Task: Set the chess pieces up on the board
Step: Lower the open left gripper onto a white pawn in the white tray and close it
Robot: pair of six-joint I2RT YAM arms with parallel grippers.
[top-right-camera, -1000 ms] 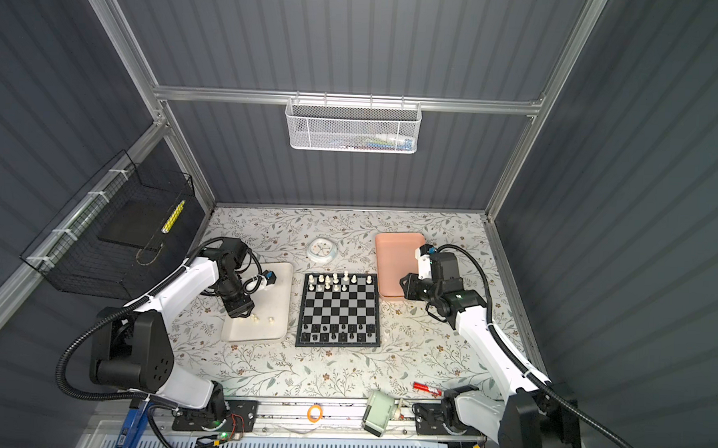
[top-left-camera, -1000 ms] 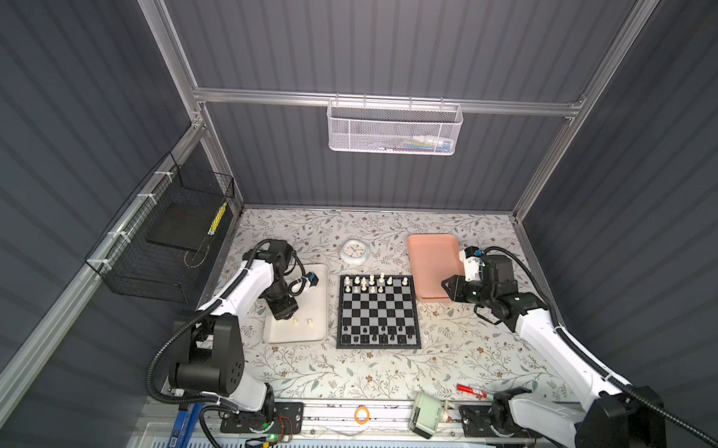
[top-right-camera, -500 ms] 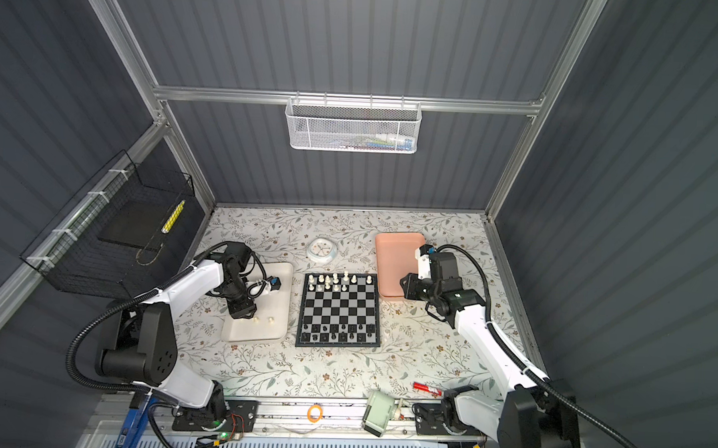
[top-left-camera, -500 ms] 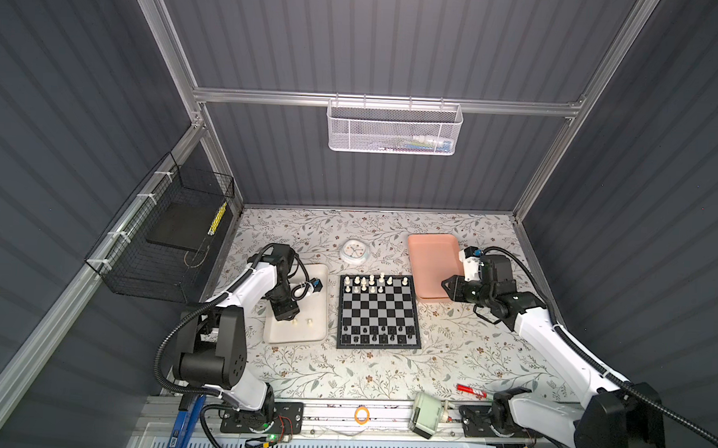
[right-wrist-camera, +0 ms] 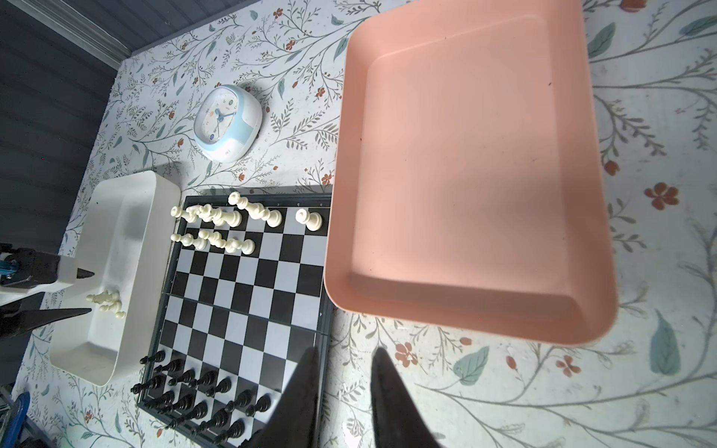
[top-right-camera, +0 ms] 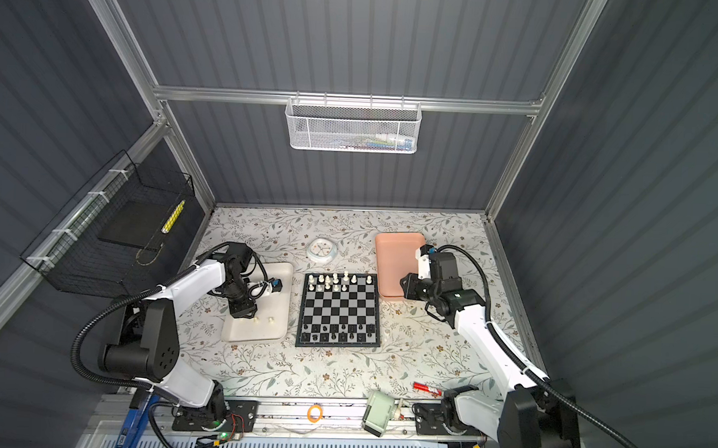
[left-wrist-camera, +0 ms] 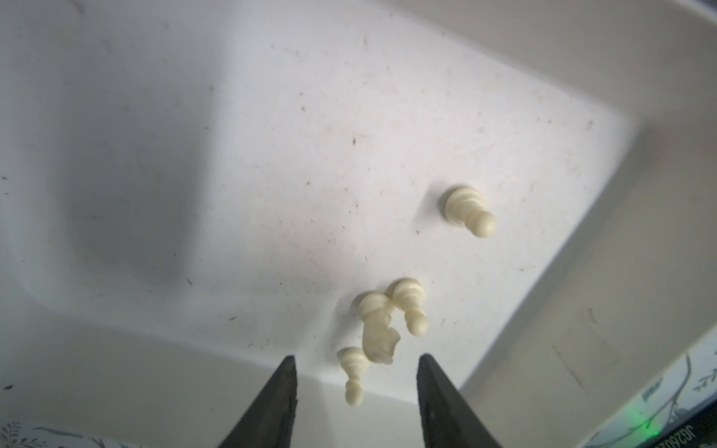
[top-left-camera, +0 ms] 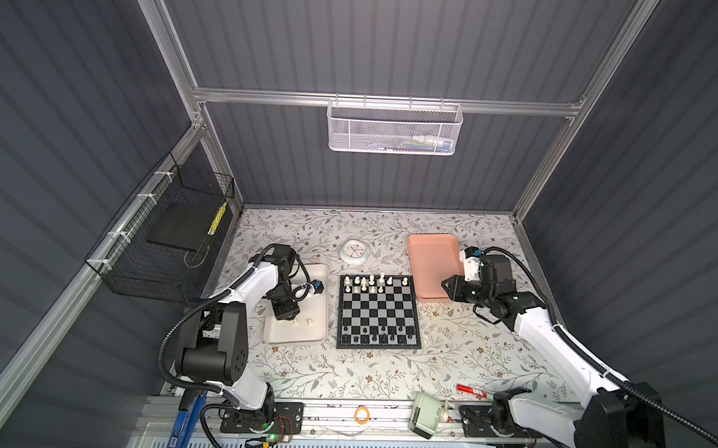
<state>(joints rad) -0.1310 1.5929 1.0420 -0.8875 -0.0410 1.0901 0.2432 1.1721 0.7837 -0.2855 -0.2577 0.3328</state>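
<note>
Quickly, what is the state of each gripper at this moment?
Left gripper: open, holding nothing, fingers on either side of a cream pawn in the white tray.
Right gripper: open, empty, beside the pink tray.

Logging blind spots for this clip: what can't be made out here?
- Black pieces: both top views, too small to tell types.
- White basket: contents blurred behind mesh.
- White tray: right wrist view, left arm covers part.
- Left wrist view: nearest piece blurred.
</note>
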